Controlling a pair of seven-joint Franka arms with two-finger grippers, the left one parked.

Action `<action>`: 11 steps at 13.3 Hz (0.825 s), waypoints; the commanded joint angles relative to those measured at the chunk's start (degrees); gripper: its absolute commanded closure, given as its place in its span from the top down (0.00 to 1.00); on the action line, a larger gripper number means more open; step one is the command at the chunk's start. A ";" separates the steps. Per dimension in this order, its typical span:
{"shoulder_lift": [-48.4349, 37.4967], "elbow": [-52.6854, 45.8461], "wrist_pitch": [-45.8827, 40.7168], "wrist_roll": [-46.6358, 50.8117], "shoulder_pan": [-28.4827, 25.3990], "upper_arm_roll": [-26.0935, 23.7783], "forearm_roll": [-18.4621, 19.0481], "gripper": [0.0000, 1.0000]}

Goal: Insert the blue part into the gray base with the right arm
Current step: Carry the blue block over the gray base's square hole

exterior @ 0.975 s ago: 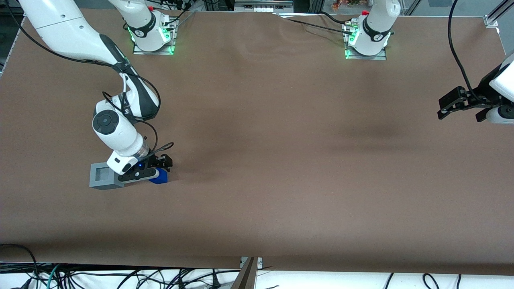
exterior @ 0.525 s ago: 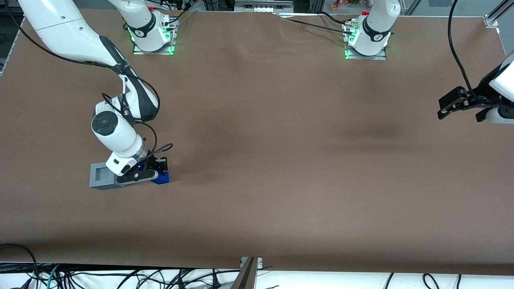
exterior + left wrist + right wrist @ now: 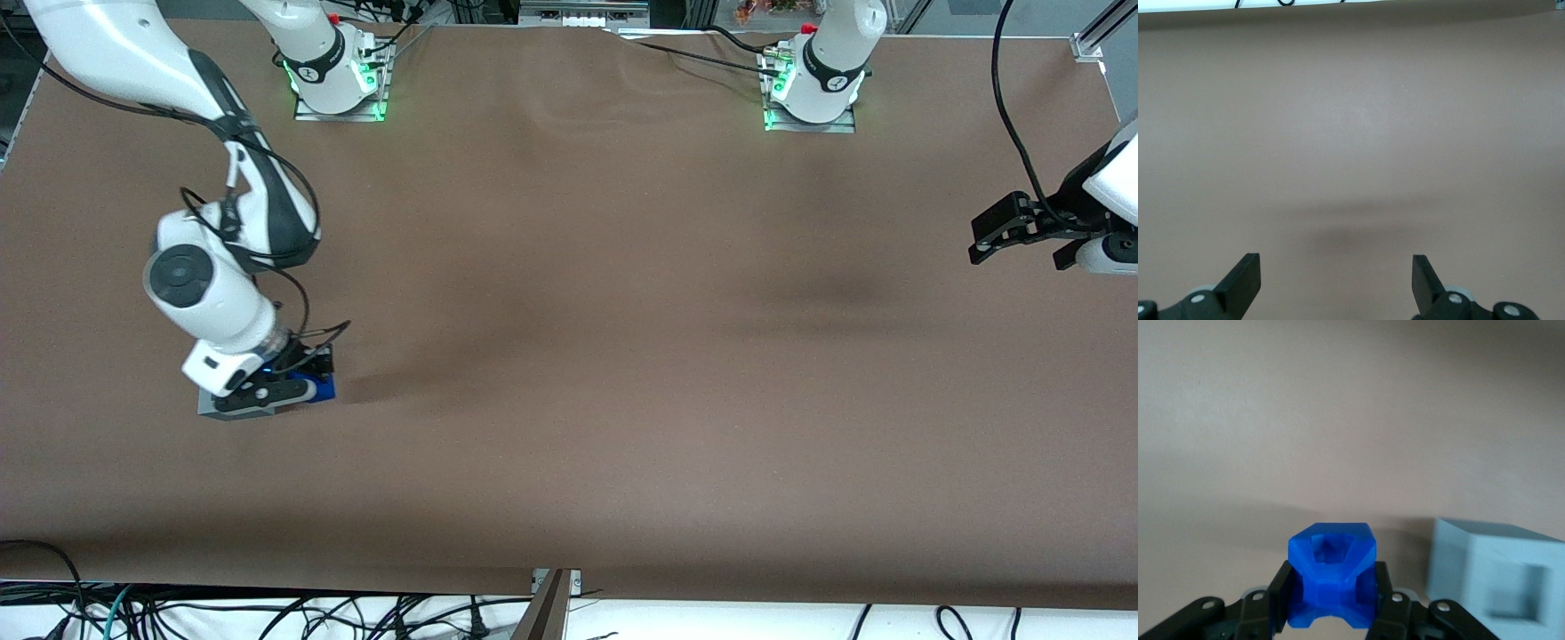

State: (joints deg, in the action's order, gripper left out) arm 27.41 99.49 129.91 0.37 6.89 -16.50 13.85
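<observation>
At the working arm's end of the brown table (image 3: 622,356), about midway between its near and far edges, the gray base (image 3: 209,409) shows only as a sliver of edge, since the right arm (image 3: 204,302) has its wrist over it. Just beside the base, toward the middle of the table, the gripper (image 3: 1331,603) has its fingers (image 3: 1281,597) pressed against both flanks of the blue part (image 3: 1331,583), which sits clamped between them; the front view shows the part (image 3: 322,388) as a small blue patch at the gripper (image 3: 307,384). In the wrist view the base (image 3: 1501,583) stands next to the held part, and its square socket (image 3: 1521,590) holds nothing. The likely trouble is misalignment: the knobby corners could catch the socket rim and jam or push the base along the table. The part could also twist in the grip if pressed down off-centre.
</observation>
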 commanded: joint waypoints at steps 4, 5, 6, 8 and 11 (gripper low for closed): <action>-1.04 -5.09 -7.57 -24.43 3.38 7.80 -9.81 0.30; -0.69 -5.09 -7.39 -25.85 3.74 8.41 -9.81 0.30; -0.25 -5.01 -7.13 -26.30 3.83 8.68 -9.81 0.30; 0.71 -5.01 -6.08 -26.12 4.00 8.77 -9.81 0.30; 1.86 -4.74 -3.44 -25.60 4.53 8.86 -9.81 0.30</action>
State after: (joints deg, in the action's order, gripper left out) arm 28.79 95.14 125.63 -24.53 11.06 -7.70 5.18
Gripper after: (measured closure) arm 0.493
